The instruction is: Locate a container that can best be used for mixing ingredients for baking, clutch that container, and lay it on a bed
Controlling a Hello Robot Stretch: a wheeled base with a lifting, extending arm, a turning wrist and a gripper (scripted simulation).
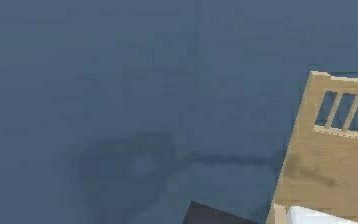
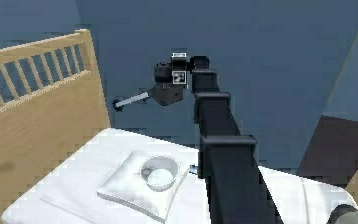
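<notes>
Site: home bedroom | Evidence: wooden bed (image 2: pixel 37 135) with slatted headboard (image 2: pixel 37 68), white mattress (image 2: pixel 72 195), white pillow (image 2: pixel 115 186) | Surround: plain blue walls (image 2: pixel 287 50); bed frame also at forward view's right.

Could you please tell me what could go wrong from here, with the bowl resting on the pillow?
1. The bowl sits on a soft pillow, right beside the arm. Drawing the arm back could brush the bowl and tip it or roll it off.
2. The claw, which holds nothing, appears to hang near the wooden headboard. Turning the base might swing it into the slats.
</notes>
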